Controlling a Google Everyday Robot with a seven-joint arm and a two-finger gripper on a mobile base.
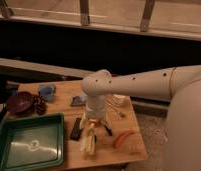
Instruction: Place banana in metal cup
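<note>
The banana (pixel 88 141) is pale yellow and slim. It lies at the front of the wooden table (pixel 134 150), just right of a black bar (pixel 75 128). My gripper (pixel 91 131) points straight down from the white arm (pixel 134 82) and is right over the banana's upper end, well above it. A small greyish thing that looks like the metal cup (pixel 77 100) stands behind, to the left of the wrist, partly hidden by the arm.
A green tray (pixel 6 150) fills the front left. A dark maroon bowl (pixel 20 101) and a blue object (pixel 46 91) stand at the back left. An orange carrot-like piece (pixel 123 138) lies right of the banana. A white cup (pixel 119 99) stands behind the arm.
</note>
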